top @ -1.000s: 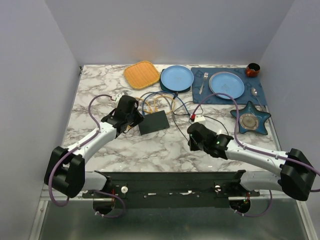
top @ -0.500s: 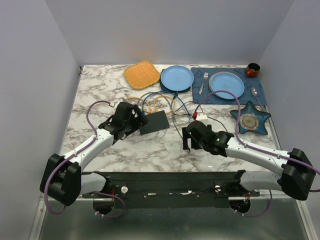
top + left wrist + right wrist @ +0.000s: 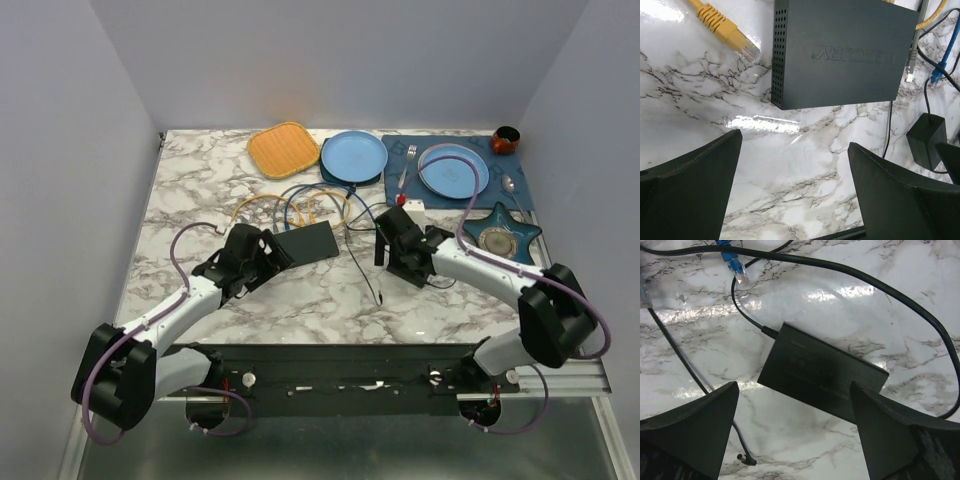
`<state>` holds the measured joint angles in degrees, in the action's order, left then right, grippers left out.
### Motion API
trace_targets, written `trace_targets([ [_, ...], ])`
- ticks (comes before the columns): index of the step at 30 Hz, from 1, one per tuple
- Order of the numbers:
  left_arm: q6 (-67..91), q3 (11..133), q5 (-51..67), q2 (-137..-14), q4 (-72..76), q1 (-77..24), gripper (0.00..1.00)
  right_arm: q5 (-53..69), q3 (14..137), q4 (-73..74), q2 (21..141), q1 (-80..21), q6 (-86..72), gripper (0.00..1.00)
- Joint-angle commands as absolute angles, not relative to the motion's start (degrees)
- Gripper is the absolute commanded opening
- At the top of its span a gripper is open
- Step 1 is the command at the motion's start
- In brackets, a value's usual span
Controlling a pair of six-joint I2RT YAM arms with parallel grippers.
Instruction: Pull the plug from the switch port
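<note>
The switch is a flat black box lying on the marble; its port edge faces away from the left wrist camera. A yellow plug lies loose on the marble to the left of the switch, apart from it. A grey plug and a blue plug lie free at its other side. My left gripper hangs open just short of the switch, holding nothing. My right gripper is open over the black power brick, not touching it.
Coiled blue and yellow cables lie behind the switch. A thin black lead ends in a barrel plug. Farther back are a woven mat, a blue plate, a place setting and a star dish.
Both grippers have opened. The left arm drew back toward the near edge, away from the switch. The right arm swung away from me, over the black power brick.
</note>
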<state>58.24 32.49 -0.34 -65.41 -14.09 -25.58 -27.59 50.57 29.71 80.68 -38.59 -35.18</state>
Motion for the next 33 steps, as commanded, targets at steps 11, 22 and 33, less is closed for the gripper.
trace_targets([
  [11,58.45,27.42,1.67,-56.08,-14.68,-25.66,0.98,-29.27,57.84,32.35,96.68,-34.10,-33.13,1.00],
  [22,58.71,28.21,0.62,-55.81,-16.08,-25.58,0.97,-24.17,49.22,34.27,87.29,-31.56,-37.18,0.88],
  [33,55.02,38.39,-0.26,-58.09,-21.97,-16.88,0.96,-24.71,53.17,37.98,72.44,-30.50,-37.53,0.91],
])
